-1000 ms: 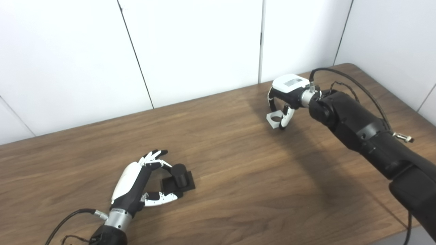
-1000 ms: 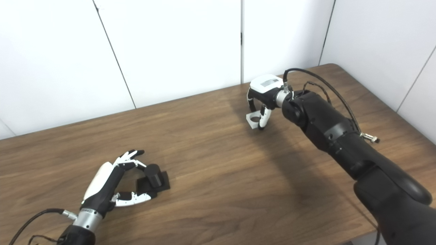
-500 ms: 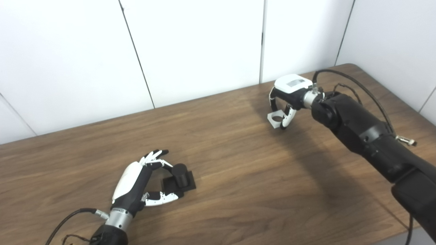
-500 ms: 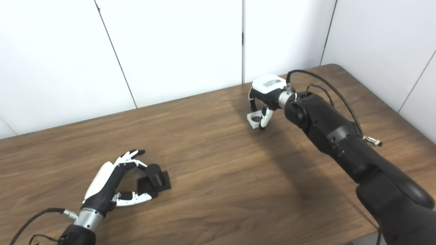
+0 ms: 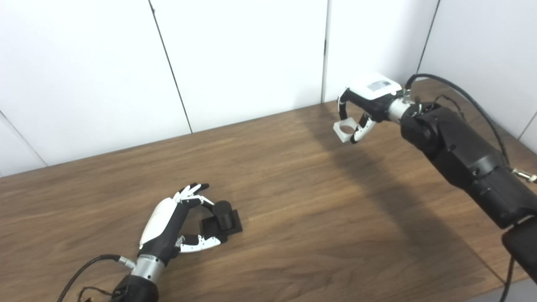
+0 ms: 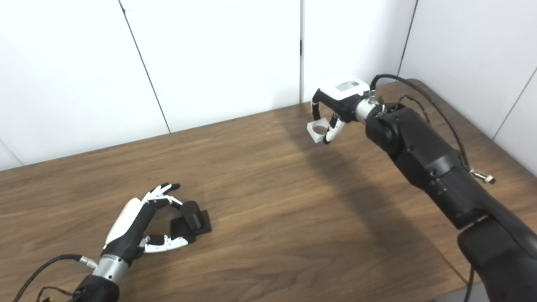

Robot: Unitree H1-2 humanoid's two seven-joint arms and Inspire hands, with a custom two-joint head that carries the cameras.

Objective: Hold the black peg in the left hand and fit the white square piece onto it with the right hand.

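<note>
The black peg (image 5: 222,214), a short cylinder on a square black base, stands on the table near the front left. My left hand (image 5: 168,220) curls around it, fingertips (image 5: 200,199) against the cylinder and the thumb (image 5: 205,242) along the base's front edge. The peg rests on the wood. At the far right, my right hand (image 5: 369,98) is shut on the white square piece (image 5: 345,130), which has a round hole. It hangs tilted in the air above the table, pinched between fingers and thumb (image 6: 329,133).
The brown wooden table (image 5: 293,218) ends at white wall panels (image 5: 235,58) behind and at a rounded far right corner (image 6: 413,82). My right forearm (image 5: 461,155) and its cables stretch over the right side. Bare wood lies between the two hands.
My right hand has lifted the white square piece off the table, up and slightly back. The left hand and the peg have stayed put. The camera view has shifted a little.
</note>
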